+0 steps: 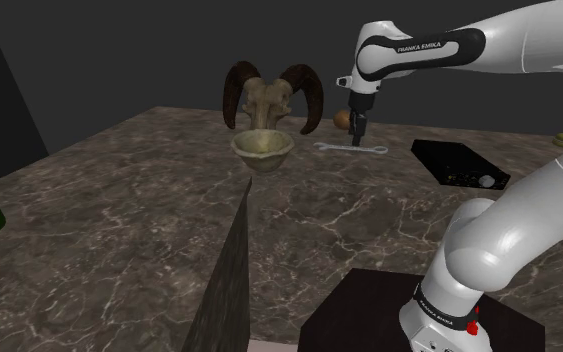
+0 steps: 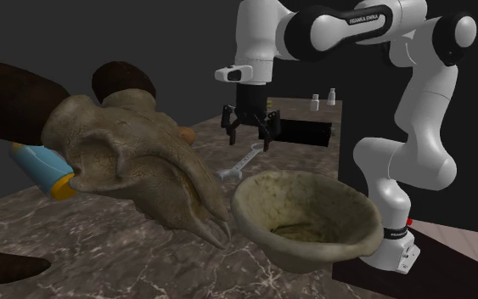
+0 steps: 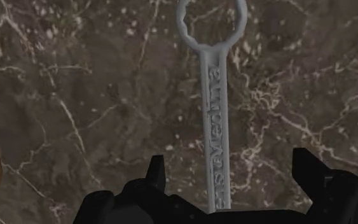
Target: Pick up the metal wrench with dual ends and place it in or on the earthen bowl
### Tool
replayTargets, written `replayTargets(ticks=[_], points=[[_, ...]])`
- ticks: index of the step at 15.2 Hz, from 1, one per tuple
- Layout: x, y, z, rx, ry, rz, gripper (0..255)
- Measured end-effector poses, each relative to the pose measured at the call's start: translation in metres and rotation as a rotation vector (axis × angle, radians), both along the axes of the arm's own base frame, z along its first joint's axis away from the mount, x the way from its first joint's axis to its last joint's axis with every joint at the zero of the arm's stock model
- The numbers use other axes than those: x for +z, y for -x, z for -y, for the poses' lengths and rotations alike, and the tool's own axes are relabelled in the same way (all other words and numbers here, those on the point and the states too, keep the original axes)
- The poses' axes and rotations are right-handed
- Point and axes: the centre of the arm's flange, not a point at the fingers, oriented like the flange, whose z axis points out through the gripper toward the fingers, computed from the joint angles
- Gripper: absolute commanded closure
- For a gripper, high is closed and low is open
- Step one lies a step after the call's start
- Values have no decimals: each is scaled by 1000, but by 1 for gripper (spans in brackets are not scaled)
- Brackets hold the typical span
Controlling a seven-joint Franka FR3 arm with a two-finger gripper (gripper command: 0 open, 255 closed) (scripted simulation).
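Toward the shoulder view's left of centre sits the tan, rough earthen bowl, just in front of a horned animal skull. Right of it, the grey double-ended metal wrench lies flat on the dark marble tabletop, apart from the bowl. My black gripper hangs just above it, fingers spread. The wrist view shows the shaft between them, untouched and a little nearer one finger. I'd centre over the shaft, descend straight, then close across its narrow width before lifting.
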Motion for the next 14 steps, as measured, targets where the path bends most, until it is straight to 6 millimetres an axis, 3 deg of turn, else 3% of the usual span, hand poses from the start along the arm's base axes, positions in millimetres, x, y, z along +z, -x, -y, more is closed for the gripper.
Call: replayTargets(ticks=[6,13,14], points=[[-32,-4,3,12,2,-2,0],[-35,-4,3,12,2,-1,0],[-35,-4,3,12,2,-1,255]])
